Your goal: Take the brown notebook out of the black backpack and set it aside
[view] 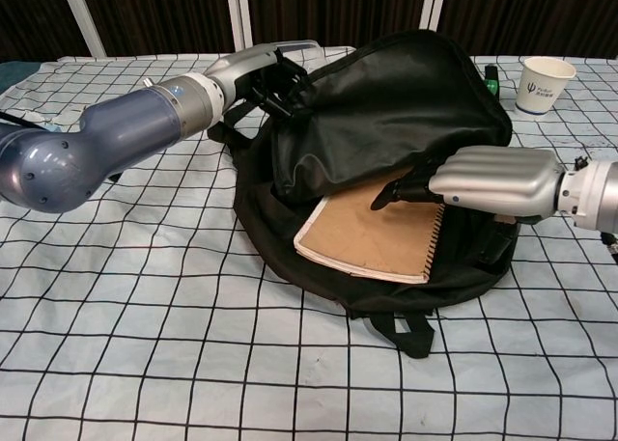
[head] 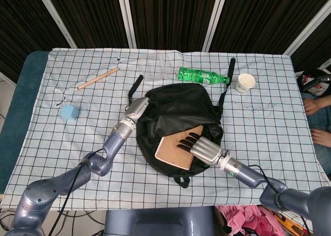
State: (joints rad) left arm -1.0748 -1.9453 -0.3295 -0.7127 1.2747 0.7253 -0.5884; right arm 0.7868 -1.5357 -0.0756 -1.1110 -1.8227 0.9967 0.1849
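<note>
The black backpack (head: 181, 109) lies open in the middle of the checked table, also filling the chest view (view: 386, 113). The brown spiral notebook (head: 172, 151) sticks halfway out of its mouth, its cover showing (view: 367, 236). My left hand (head: 136, 110) grips the bag's upper flap at the left side and holds it up (view: 268, 70). My right hand (head: 199, 146) reaches in from the right with its fingers spread flat over the notebook's cover (view: 488, 179). Its fingertips (view: 391, 191) lie on or just above the cover; nothing is gripped.
A green bottle (head: 202, 76) and a paper cup (head: 245, 82) are behind the bag at the right. A wooden stick (head: 97, 79), a blue cube (head: 69, 112) and a clear container (head: 155, 66) sit at the back left. A person's hand (head: 312, 106) shows at the right edge.
</note>
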